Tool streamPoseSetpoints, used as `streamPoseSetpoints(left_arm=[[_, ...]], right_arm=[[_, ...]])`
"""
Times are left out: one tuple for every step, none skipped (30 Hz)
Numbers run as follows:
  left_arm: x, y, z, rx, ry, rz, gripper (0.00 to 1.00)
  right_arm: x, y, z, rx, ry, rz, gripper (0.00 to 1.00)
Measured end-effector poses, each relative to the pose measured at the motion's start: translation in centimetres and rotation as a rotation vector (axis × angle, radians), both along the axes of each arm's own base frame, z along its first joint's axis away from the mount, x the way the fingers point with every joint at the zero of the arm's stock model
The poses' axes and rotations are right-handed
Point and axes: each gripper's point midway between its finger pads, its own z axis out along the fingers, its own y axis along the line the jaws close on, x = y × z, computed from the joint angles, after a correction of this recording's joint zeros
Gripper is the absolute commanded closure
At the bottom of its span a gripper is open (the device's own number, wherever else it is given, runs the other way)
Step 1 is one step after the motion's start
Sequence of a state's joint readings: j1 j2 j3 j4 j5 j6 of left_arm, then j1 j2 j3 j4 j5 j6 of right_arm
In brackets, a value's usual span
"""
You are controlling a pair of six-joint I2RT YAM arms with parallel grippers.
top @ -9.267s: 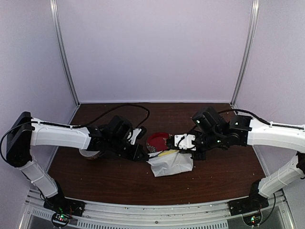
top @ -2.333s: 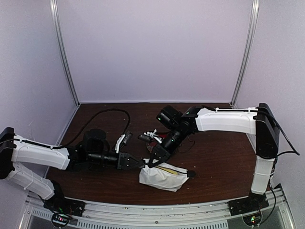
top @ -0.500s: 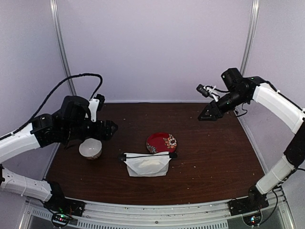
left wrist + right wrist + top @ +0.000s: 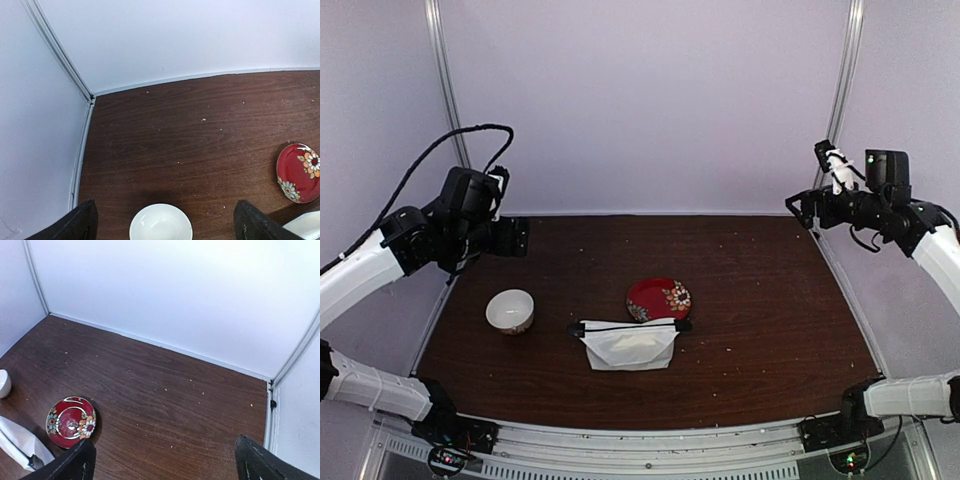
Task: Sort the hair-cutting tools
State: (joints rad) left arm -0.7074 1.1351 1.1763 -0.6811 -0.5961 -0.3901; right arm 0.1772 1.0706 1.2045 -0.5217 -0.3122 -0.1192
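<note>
No hair-cutting tools show in any view. A white pouch (image 4: 630, 345) with a black zip edge lies flat at the table's middle front; its corner shows in the left wrist view (image 4: 309, 224) and the right wrist view (image 4: 19, 442). My left gripper (image 4: 516, 238) hangs high over the back left, open and holding nothing; in its own view (image 4: 166, 227) the fingers (image 4: 80, 225) frame the white bowl (image 4: 161, 224) far below. My right gripper (image 4: 802, 208) is raised at the back right, open and bare (image 4: 166, 462), its fingertips (image 4: 252, 460) wide apart above the wood.
The red patterned plate (image 4: 658, 298) sits just behind the pouch, also seen as plate (image 4: 299, 172) and plate (image 4: 70, 421). The white bowl (image 4: 510, 310) stands left of the pouch. White walls with metal corner posts (image 4: 455, 120) close in the brown table (image 4: 760, 300).
Both arms have drawn back and up toward their own sides, away from the pouch. Both grippers' jaws have spread wide. Pouch, plate and bowl lie as they did half a second ago.
</note>
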Motion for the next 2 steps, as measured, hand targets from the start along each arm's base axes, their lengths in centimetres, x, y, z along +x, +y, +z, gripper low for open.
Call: streamPoseSetpoints(left_arm=[[0.06,0.2,0.08,0.007,-0.005,0.01,0.02],[0.1,0.36,0.19,0.012,-0.011,0.018,0.02]], right_arm=[[0.25,-0.44,-0.82,0.0,0.009,-0.03,0.0],[0.47,-0.72,-1.61,0.001,0.021,-0.051,0.0]])
